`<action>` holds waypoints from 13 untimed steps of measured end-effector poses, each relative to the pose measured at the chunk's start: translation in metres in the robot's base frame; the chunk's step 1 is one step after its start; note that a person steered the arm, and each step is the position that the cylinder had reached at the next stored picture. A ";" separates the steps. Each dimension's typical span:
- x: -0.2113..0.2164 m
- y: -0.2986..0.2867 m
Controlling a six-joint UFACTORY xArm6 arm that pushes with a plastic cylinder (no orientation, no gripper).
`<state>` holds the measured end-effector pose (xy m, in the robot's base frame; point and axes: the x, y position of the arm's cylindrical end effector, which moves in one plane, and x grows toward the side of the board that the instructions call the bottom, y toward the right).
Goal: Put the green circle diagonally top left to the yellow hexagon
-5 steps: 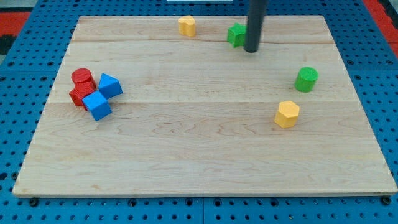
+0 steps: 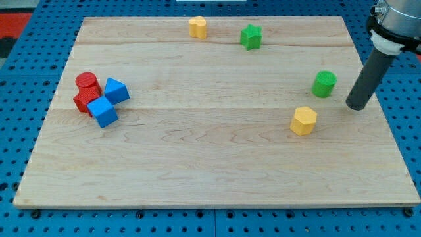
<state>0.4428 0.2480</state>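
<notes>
1. Bench (image 2: 217, 164): pale wooden board on a blue pegboard surround, carrying eight small blocks.
2. No claw fitted; arm ends in a straight dark rod, so no spread or pinching state to report.
3. My tip (image 2: 356, 106) down at the view's right, just beside the green circle (image 2: 323, 84) on its right and slightly lower, apart from it by a narrow gap.
4. Green circle upright, near the board's right edge, sitting up and to the right of the yellow hexagon (image 2: 303, 121); the two near but not touching.
5. Green star (image 2: 250, 37) and a second yellow block (image 2: 197, 27) near the view's top edge, well apart from the tip; shape of the latter not clear enough to state, possibly rounded.
6. At the view's left, a tight cluster: red cylinder (image 2: 87, 83), another red block (image 2: 83, 101) partly hidden below it, and a blue cube and a blue triangle pressed against them.
</notes>
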 end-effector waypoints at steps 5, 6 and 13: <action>-0.050 -0.020; -0.048 -0.027; -0.069 -0.079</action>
<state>0.3734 0.1695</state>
